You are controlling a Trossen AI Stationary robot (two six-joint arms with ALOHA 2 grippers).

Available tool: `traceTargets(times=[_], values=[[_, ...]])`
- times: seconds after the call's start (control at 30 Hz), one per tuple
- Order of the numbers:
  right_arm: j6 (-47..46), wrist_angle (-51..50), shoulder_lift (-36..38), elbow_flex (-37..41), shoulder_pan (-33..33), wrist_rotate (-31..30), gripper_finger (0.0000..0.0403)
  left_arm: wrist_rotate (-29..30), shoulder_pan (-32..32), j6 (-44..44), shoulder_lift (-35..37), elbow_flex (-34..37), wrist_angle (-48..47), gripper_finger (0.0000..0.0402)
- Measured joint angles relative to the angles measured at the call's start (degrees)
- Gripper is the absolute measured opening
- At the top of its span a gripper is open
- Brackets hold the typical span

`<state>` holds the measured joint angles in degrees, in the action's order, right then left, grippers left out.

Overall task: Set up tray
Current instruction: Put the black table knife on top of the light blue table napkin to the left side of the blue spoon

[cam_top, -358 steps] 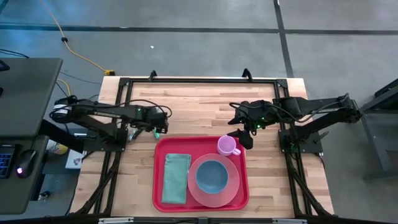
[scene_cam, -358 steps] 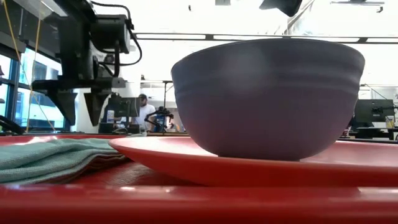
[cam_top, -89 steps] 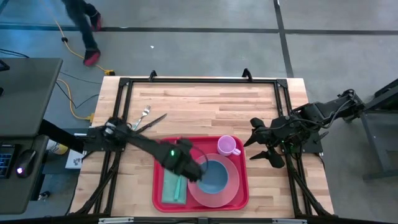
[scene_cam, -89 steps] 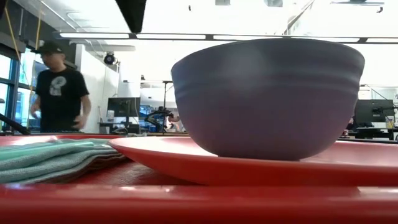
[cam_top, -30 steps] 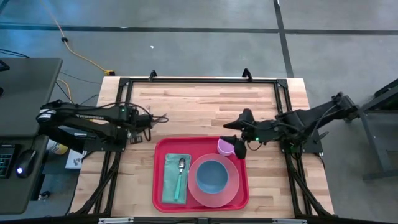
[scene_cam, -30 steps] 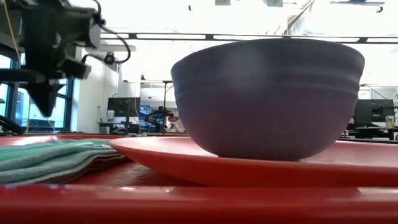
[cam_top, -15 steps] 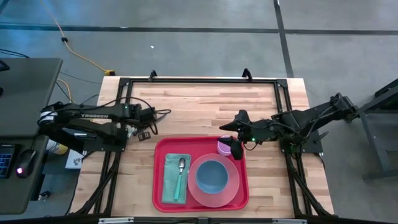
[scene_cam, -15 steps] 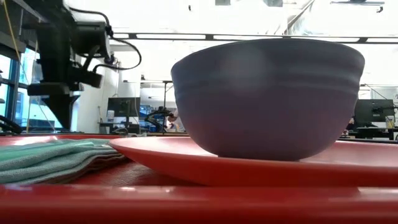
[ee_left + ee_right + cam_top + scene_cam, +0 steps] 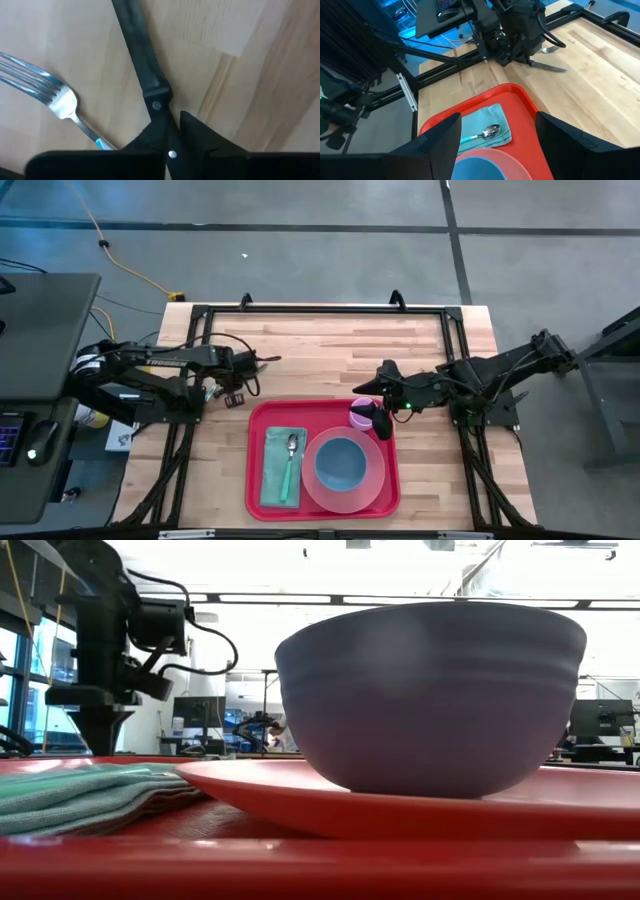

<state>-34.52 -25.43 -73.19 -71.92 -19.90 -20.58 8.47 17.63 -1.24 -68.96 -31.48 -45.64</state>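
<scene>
The red tray [image 9: 325, 411] lies at the table's near middle. It carries a green napkin [image 9: 275, 475] with a spoon [image 9: 290, 458] on it, a pink plate [image 9: 376, 480] with a blue bowl [image 9: 342, 463], and a pink cup [image 9: 358, 416] in its far right corner. A black-handled knife [image 9: 142, 60] and a fork [image 9: 60, 100] lie flat on the wood, left of the tray. My left gripper [image 9: 167, 132] is over the knife's handle, its fingers a narrow gap apart. My right gripper [image 9: 372, 405] stands part open above the cup. My left gripper comes at the knife's handle [image 9: 161, 117] from above, one finger on each side of it, across the handle. The knife lies flat on the table. Whether the fingers touch it cannot be told. As for my right gripper and the cup, I cannot tell whether it touches.
Bare wood lies beyond the tray toward the far edge and to its right. A black frame rail [image 9: 320, 309] runs round the table top. The low view is filled by the bowl [image 9: 430, 700] on the plate [image 9: 400, 805], with my left arm [image 9: 100, 670] behind the napkin.
My left gripper has come down toward the knife on the table.
</scene>
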Motion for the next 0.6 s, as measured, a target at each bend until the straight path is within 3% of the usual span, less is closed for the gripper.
traceTargets(times=[0.4, 0.6], values=[[-0.1, 0.0, 0.0, 0.0, 0.0, 0.6, 0.0236, 2.8, 0.0, -1.1, -0.2, 0.0, 1.6, 0.0203], [-0.6, 0.0, 0.0, 0.0, 0.0, 1.3, 0.0236, 1.1, 0.0, 0.0, -0.7, 3.6, 5.4, 0.0233]])
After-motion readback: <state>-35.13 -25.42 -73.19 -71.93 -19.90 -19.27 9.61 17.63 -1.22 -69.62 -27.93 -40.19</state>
